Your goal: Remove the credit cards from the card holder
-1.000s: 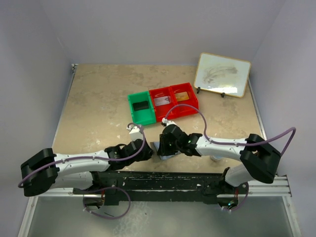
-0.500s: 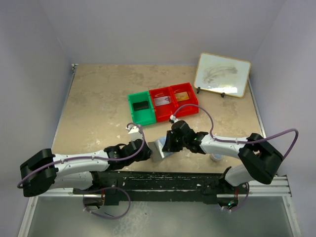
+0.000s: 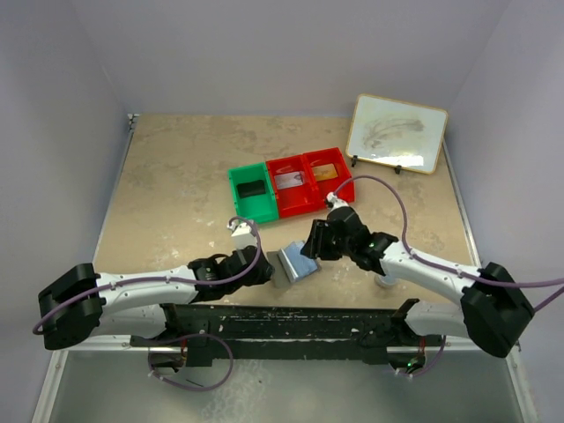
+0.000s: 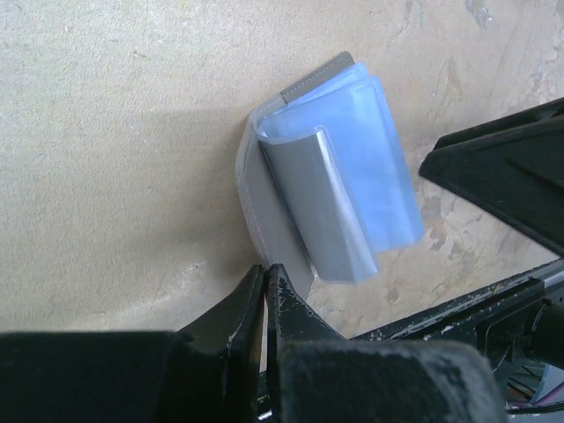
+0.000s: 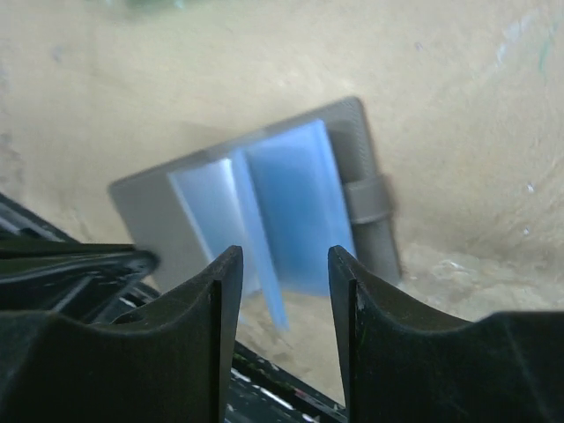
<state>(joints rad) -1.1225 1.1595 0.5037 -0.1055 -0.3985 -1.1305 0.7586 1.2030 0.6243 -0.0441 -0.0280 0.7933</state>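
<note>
The card holder (image 3: 295,263) lies open on the table (image 3: 167,176), close to the near edge and about midway along it. Its grey shell is bent up off the surface on the left and its pale blue sleeves (image 4: 374,167) are fanned upward. Whether a card sits in any sleeve cannot be made out.

A second ago the right gripper (image 3: 315,243) was low over the holder, crowded against the left one and hiding most of it. Half a second ago it was at the holder's raised flap. It has since drawn back toward the right and far side, and the whole holder shows in the top view. Its fingers stand apart with nothing between them, poised over the sleeves.

The left gripper (image 4: 265,273) has barely moved. Its fingers are pressed together, tips against the holder's left edge. Whether they nip the shell cannot be told.

Farther in, near the table's middle, the green bin (image 3: 236,189) and the red bins (image 3: 300,204) stand side by side, unmoved. A dark card (image 3: 252,189) lies in the green one and a gold card (image 3: 326,173) in the rightmost red one. The whiteboard (image 3: 397,132) leans at the far right corner as before.
</note>
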